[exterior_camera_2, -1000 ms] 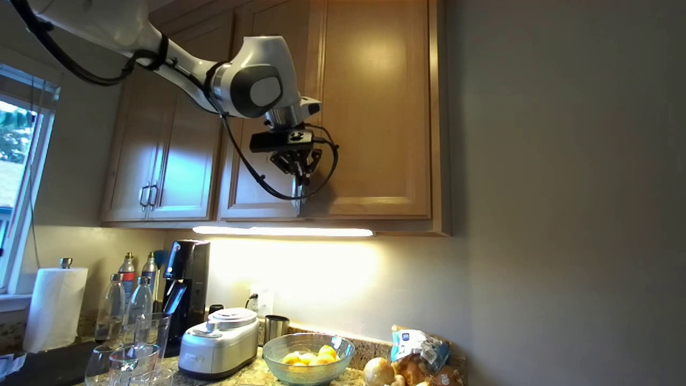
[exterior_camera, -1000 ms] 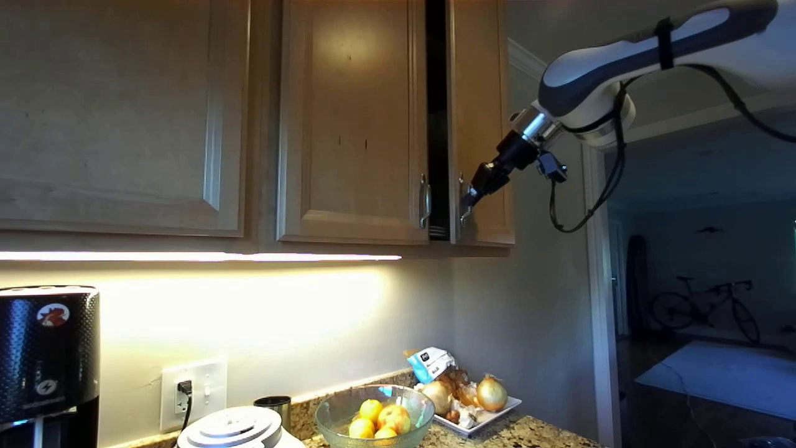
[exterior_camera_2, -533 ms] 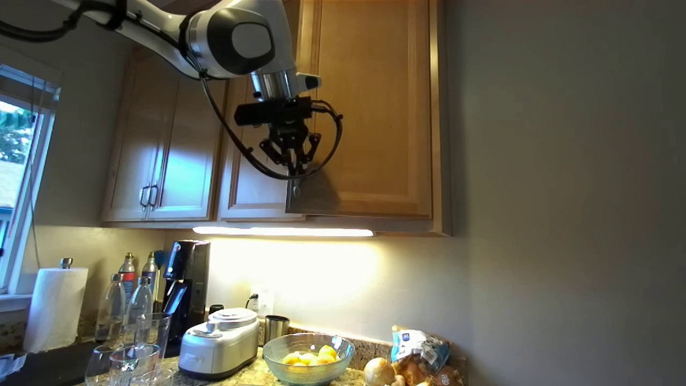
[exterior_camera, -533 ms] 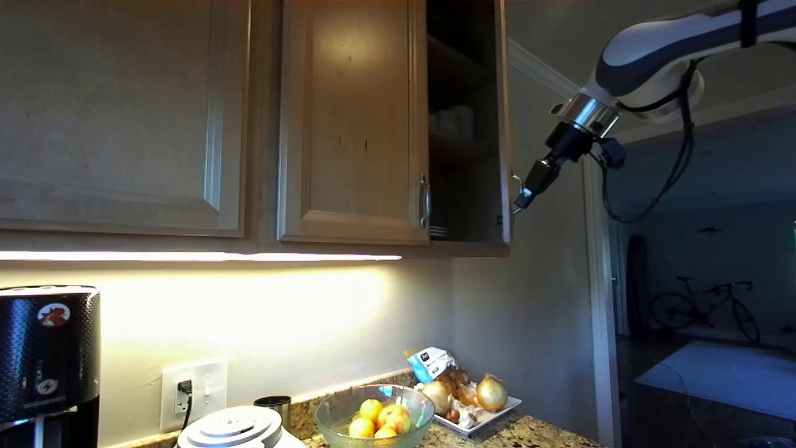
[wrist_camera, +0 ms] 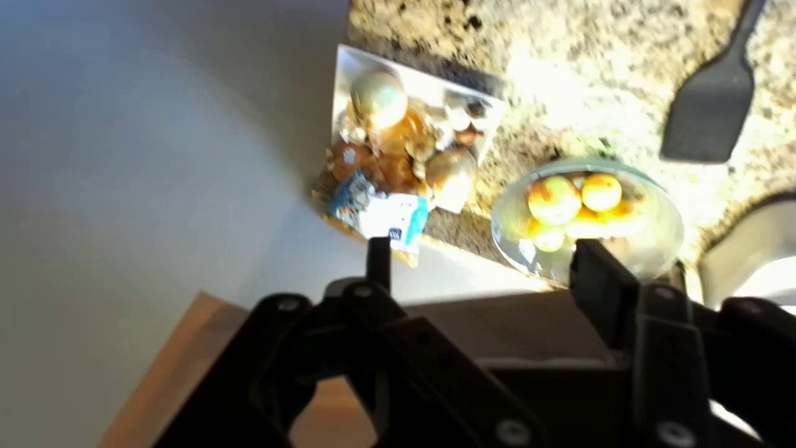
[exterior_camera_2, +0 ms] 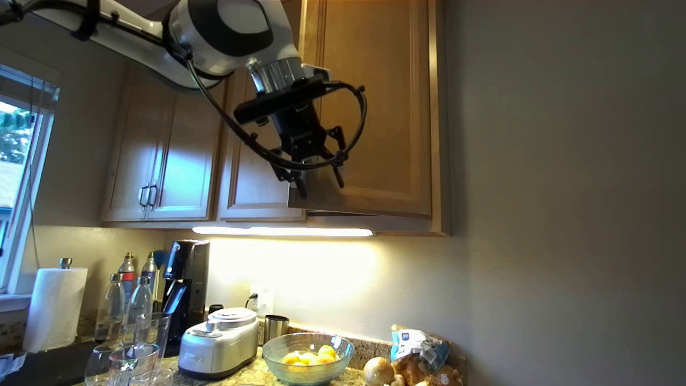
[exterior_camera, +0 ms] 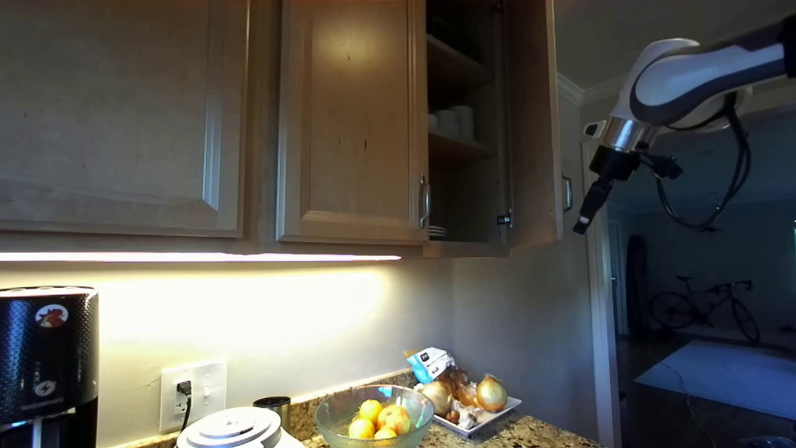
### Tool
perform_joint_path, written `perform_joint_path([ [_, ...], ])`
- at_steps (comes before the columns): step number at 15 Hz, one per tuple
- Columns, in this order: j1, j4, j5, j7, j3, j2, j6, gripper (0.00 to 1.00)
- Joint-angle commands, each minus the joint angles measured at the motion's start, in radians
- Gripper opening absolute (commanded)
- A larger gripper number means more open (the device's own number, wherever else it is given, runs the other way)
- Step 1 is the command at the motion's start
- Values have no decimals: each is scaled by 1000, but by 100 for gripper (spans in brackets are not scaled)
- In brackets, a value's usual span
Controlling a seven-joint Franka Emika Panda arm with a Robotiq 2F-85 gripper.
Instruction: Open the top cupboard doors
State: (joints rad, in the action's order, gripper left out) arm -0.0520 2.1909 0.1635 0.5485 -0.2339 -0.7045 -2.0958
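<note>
Of the top cupboard doors, the right-hand door (exterior_camera: pixel 533 124) stands swung far outward in an exterior view, its silver handle (exterior_camera: pixel 567 194) on the outer face. The left-hand door (exterior_camera: pixel 357 124) is closed flat, with its own handle (exterior_camera: pixel 425 202) at the inner edge. My gripper (exterior_camera: pixel 581 225) is just beside and slightly below the swung door's handle, seemingly apart from it. In an exterior view the gripper (exterior_camera_2: pixel 321 187) has its fingers spread in front of the swung door (exterior_camera_2: pixel 380 107). The wrist view shows the gripper (wrist_camera: pixel 482 249) open, nothing between its fingers.
Inside the cupboard are shelves (exterior_camera: pixel 457 146) with white dishes. On the counter below stand a glass bowl (exterior_camera: pixel 333 420) of fruit and a white tray (exterior_camera: pixel 497 415) of onions. A grey wall (exterior_camera_2: pixel 563 187) runs beside the cupboard. Drinking glasses (exterior_camera_2: pixel 134 359) stand farther along.
The right-hand door has swung from slightly ajar to wide outward. My gripper travelled with its handle, then its fingers spread and came off the handle.
</note>
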Motion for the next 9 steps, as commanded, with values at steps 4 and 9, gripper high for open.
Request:
perform_joint_path([
  [4, -70, 160, 217, 26, 25, -24, 166, 100],
  [9, 38, 154, 119, 131, 47, -33, 427, 100],
])
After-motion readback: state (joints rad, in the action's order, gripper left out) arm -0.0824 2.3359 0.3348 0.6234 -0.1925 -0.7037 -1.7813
